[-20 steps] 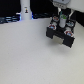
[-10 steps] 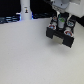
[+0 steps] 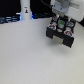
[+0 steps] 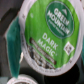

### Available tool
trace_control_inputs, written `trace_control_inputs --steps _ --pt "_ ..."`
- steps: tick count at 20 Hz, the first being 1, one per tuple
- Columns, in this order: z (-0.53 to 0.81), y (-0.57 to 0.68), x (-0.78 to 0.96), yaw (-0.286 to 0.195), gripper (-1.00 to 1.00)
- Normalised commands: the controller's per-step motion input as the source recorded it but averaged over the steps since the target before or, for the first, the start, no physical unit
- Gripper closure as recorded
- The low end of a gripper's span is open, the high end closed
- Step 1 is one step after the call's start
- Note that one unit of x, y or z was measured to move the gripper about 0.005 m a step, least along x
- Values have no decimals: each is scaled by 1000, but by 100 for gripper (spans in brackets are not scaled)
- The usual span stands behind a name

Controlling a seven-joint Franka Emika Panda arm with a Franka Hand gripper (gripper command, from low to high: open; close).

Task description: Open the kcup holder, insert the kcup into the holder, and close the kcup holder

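The gripper (image 3: 60, 22) hung over the kcup holder (image 3: 62, 34) at the far right of the exterior view, its pale body coming down from the top edge of that view, and its fingers were too blurred and too crowded against the black unit to tell whether they were spread or pressed on anything. In the wrist view the kcup (image 4: 49, 34) filled nearly the whole picture, its green foil top turned toward the camera and printed with white lettering that read "Green Mountain" and "Dark Magic" above a dark band of small text; the white rim of the pod ran along the edge of that green disc. Beside it, in the same view, a dark teal gripper finger showed at the pod's side, and a second white-rimmed green edge (image 4: 18, 80) showed at the corner, too cropped to identify. In the exterior view a small spot of green and white (image 3: 60, 22) sat right at the top of the holder, just under the gripper. The holder stood on a pale table (image 3: 27, 55). Well apart from it, at the far left of the exterior view, a white bottle-like post (image 3: 25, 10) stood upright against the dark background.
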Motion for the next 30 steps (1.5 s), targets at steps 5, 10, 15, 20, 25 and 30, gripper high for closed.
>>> trace_control_inputs --steps 5,10,15,20,25,30 --pt "98 115 153 56 -100" --pt "342 25 206 62 -100" --pt "480 -113 289 62 -100" --pt "558 -351 458 48 -100" --pt "428 -428 536 46 -100" --pt "280 -450 599 35 -100"
